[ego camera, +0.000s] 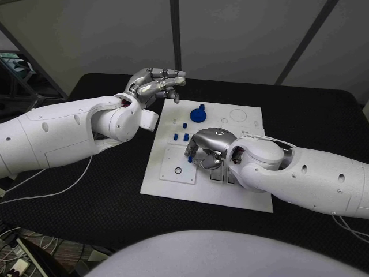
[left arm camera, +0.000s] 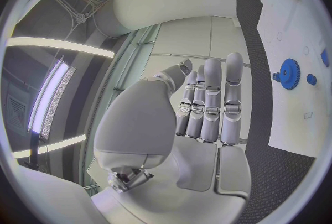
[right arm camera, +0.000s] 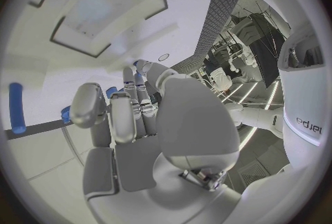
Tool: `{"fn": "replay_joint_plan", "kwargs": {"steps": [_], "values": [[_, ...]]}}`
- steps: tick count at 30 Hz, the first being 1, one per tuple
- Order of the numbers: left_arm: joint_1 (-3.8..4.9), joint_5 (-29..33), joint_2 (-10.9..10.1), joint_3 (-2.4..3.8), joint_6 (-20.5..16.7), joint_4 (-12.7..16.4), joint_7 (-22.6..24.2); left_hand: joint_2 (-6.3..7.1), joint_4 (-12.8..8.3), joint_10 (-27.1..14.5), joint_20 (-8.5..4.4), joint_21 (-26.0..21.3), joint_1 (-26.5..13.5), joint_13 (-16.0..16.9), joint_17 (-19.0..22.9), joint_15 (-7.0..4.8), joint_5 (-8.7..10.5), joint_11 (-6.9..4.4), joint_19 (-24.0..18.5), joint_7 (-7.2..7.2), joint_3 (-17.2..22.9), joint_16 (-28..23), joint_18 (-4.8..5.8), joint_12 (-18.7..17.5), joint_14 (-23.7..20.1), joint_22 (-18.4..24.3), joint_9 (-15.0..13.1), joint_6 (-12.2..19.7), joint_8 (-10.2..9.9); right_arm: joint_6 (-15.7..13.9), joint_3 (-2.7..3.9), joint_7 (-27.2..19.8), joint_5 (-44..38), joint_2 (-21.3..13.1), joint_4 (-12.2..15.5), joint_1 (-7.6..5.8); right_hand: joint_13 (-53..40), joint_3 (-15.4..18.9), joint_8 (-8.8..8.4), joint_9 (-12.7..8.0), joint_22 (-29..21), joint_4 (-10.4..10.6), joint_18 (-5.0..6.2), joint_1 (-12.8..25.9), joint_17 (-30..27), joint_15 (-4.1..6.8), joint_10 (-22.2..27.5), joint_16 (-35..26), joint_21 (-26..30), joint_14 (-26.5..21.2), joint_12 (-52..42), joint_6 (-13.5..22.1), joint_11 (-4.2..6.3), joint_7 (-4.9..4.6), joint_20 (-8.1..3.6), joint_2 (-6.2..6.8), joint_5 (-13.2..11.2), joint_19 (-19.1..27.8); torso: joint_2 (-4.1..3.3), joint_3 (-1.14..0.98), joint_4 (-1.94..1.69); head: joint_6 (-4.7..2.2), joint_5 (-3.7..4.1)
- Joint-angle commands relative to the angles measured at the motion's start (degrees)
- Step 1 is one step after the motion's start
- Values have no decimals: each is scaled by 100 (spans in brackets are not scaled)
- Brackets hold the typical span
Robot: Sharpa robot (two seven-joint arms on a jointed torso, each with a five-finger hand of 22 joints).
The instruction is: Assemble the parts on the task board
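My right hand hovers with fingers angled down over the flat white task board, whether gripping anything I cannot tell, near small blue pegs, while my left hand hovers empty, fingers loosely extended.

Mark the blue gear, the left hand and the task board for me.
blue gear [left arm camera: 288, 73], left wrist view, on its toothed face.
left hand [ego camera: 154, 84], head view, on the back of the hand.
task board [ego camera: 247, 196], head view, on a bare near corner of the white plate.
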State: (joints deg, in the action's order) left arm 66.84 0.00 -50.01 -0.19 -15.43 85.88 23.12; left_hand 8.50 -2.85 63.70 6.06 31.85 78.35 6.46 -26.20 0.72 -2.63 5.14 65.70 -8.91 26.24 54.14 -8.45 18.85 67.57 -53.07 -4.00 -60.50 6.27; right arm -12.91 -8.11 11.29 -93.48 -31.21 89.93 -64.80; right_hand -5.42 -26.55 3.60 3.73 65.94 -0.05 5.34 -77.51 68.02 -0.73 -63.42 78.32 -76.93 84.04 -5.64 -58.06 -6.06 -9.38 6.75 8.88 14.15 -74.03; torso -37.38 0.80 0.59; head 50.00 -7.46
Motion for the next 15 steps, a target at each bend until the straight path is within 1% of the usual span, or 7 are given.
{"fn": "replay_joint_plan", "kwargs": {"steps": [1, 5, 8, 11, 12, 15], "values": [[11, 13, 3, 7, 91, 4, 8, -36, -3, -40, 7, -35, 1, 7, 8, -18, -17, -12, -5, -19, -44, -6, -198, 33, -40, 8, 8, 10, -14, -482, -5, 22, 10, -56, 28, 0, 13, 42, -9, -1, -22, 7, 5, -19, -14, -34, 61, -23, 42, 190, 2, 40, 11, 4, 25, 74, 30, 28, -1, -6, 4, -13, 19], [11, 13, 0, 7, 106, -2, 6, -36, -3, -40, 7, -35, 1, 7, 8, -18, -17, -12, -5, -19, -44, -6, -198, 33, -40, 8, 8, 10, -14, -786, -4, -63, 57, -171, 115, 1, 19, 42, -6, 1, -19, 3, 4, -27, -5, -34, 72, -17, 41, 191, -2, 48, 13, 12, 29, 79, 32, 25, -1, -7, 6, -24, 27], [11, 13, -3, 7, 113, -12, 4, -40, -2, -50, 7, -42, 1, 8, 14, -15, -17, -9, -5, -21, -51, -8, -199, 38, -47, 13, 8, 13, -15, -992, -3, -129, 106, -312, 232, 1, 22, 41, 1, 5, -15, 1, 4, -34, -3, -32, 69, -15, 39, 191, -13, 46, 17, 17, 30, 77, 36, 21, 3, -8, 8, -30, 33], [10, 13, -11, 6, 119, -22, 2, -40, -2, -50, 7, -42, 1, 8, 14, -15, -17, -9, -5, -21, -51, -8, -199, 38, -47, 13, 8, 13, -15, -1157, 0, -189, 171, -501, 406, 0, 25, 50, 12, 11, -9, 3, 4, -33, -6, -30, 54, -15, 37, 190, -37, 35, 21, 17, 32, 85, 38, 15, 3, -7, 6, -47, 49], [10, 13, -13, 6, 121, -26, 1, -40, -2, -50, 7, -42, 1, 8, 14, -15, -17, -9, -5, -21, -51, -8, -199, 38, -47, 13, 8, 13, -15, -1195, 2, -206, 194, -575, 474, 0, 26, 53, 14, 12, -10, 5, 5, -31, -9, -30, 52, -16, 37, 190, -41, 33, 21, 16, 32, 88, 37, 15, 6, -9, 12, -54, 53], [9, 13, -18, 6, 131, -35, 0, -40, -2, -50, 7, -42, 1, 8, 14, -15, -17, -9, -5, -21, -51, -8, -199, 38, -47, 13, 8, 13, -15, -1238, 10, -222, 276, -837, 697, -7, 32, 65, 30, 22, -25, 11, 9, -29, -25, -27, 41, -22, 47, 186, -68, 3, 26, 23, 33, 96, 42, 23, 9, -5, 14, -87, 85]]}}
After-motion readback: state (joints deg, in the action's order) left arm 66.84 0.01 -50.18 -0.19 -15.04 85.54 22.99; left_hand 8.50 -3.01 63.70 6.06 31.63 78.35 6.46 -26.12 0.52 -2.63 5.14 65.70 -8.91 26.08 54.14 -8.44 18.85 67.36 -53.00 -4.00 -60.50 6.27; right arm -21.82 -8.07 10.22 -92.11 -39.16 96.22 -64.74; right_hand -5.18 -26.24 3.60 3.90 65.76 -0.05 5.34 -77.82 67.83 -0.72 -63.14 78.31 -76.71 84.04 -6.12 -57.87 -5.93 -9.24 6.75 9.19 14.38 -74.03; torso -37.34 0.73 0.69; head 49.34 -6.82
